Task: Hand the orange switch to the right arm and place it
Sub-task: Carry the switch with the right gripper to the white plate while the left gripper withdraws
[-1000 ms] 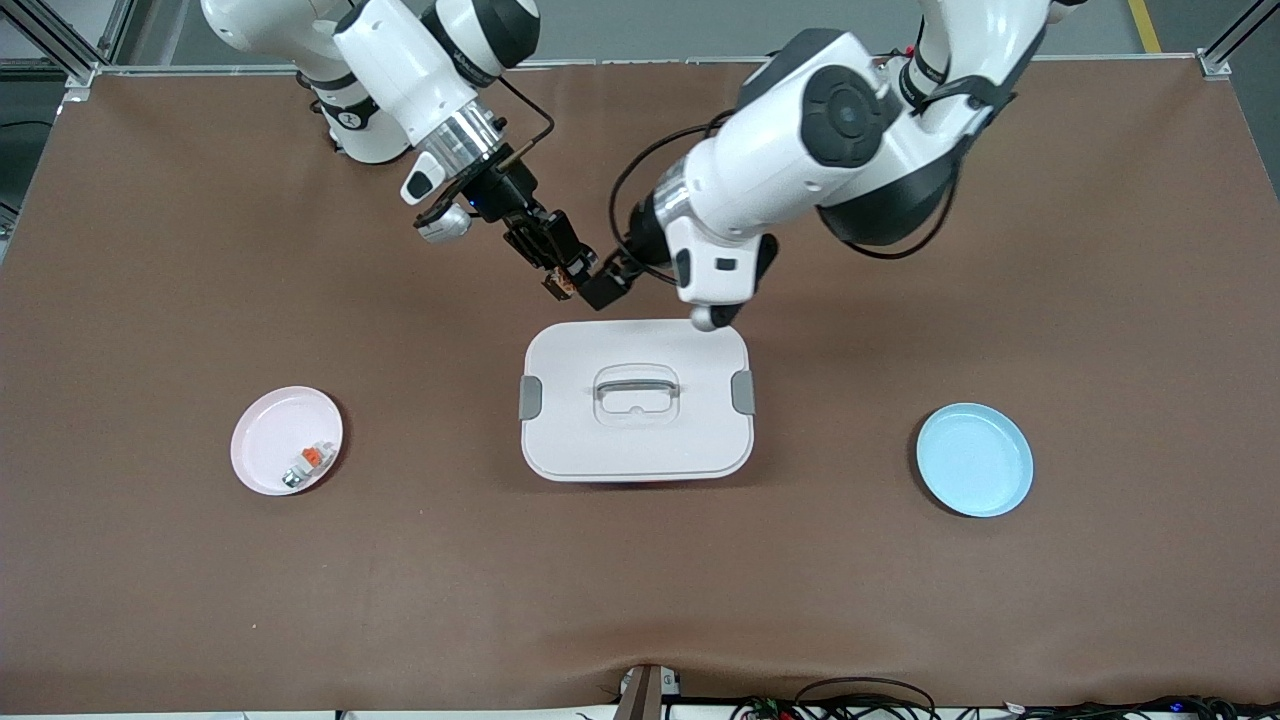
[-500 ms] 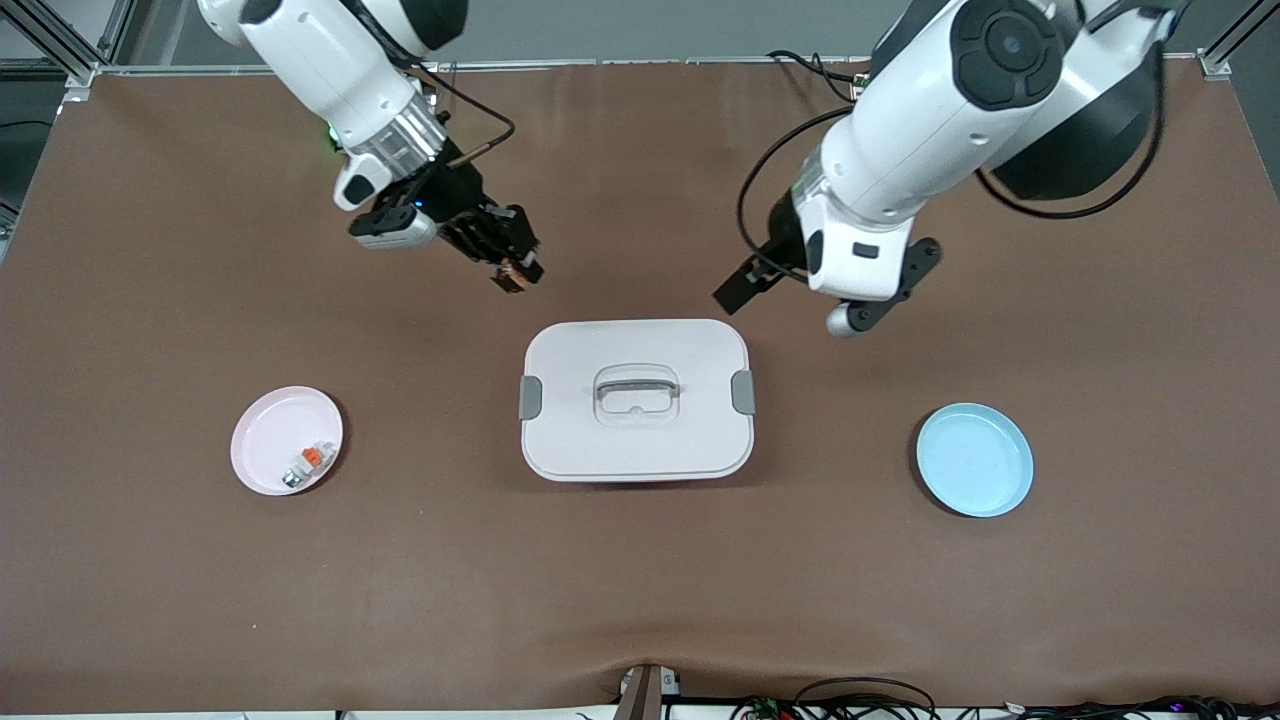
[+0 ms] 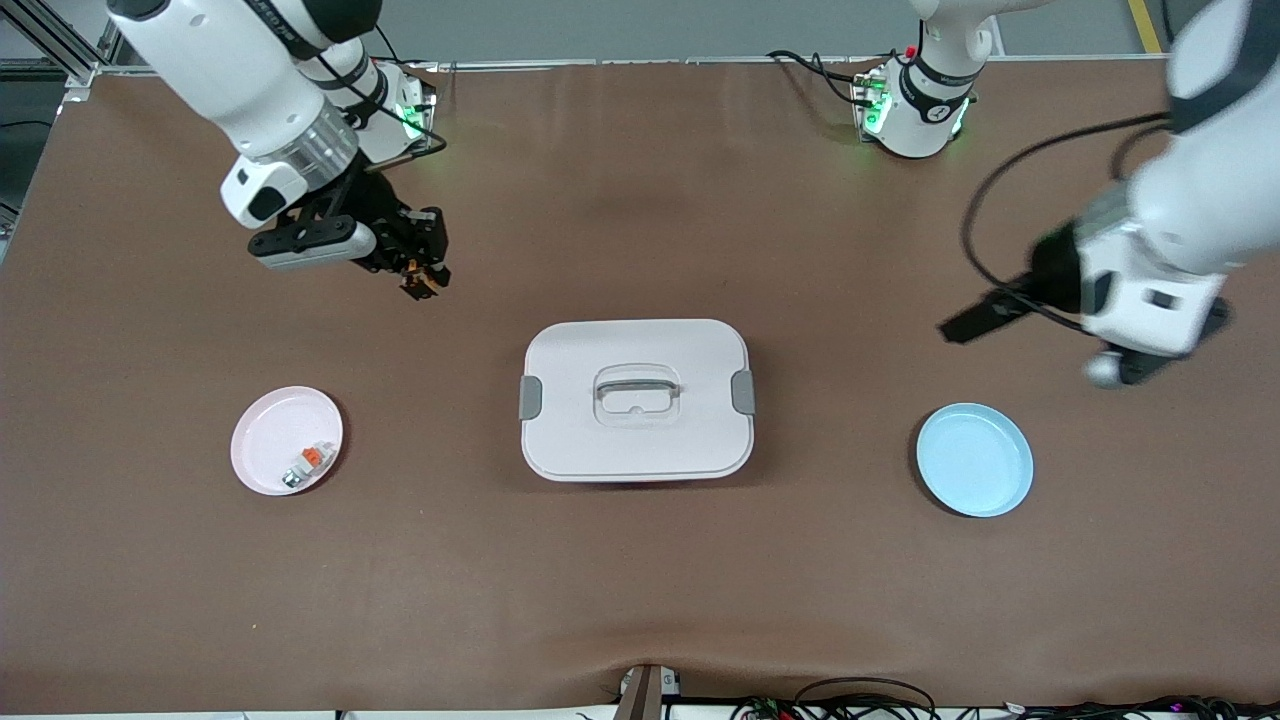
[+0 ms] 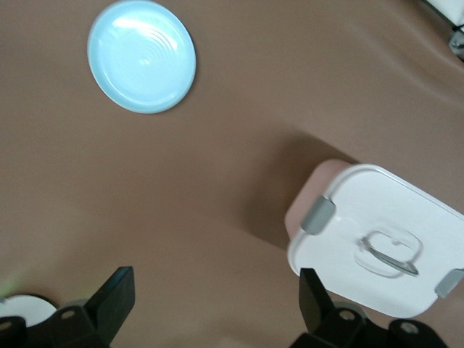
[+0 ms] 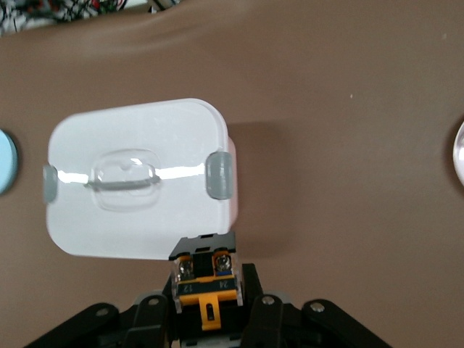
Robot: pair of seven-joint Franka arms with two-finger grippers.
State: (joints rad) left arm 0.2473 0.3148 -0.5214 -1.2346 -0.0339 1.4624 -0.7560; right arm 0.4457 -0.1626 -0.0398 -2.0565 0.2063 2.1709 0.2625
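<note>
The orange switch [image 5: 207, 278], a small black block with an orange face and two screws, sits between the fingers of my right gripper [image 5: 210, 284], which is shut on it. In the front view the right gripper [image 3: 424, 282] hangs with the orange switch [image 3: 417, 281] over bare table, between the white box and the right arm's base. My left gripper [image 3: 958, 329] hangs over the table above the blue plate's end. In its wrist view the left gripper [image 4: 215, 303] is open, with only brown table between its fingers [image 4: 116, 299].
A closed white lidded box [image 3: 637, 400] with grey clips stands mid-table. A pink plate [image 3: 268, 440] toward the right arm's end holds a whitish-grey part with an orange piece [image 3: 306, 462]. A blue plate [image 3: 975, 460] lies toward the left arm's end. Cables run along the front edge.
The two grippers, which met above the box a second ago, have drawn apart. The right one carried the switch toward its own end; the left one swung off empty toward the blue plate.
</note>
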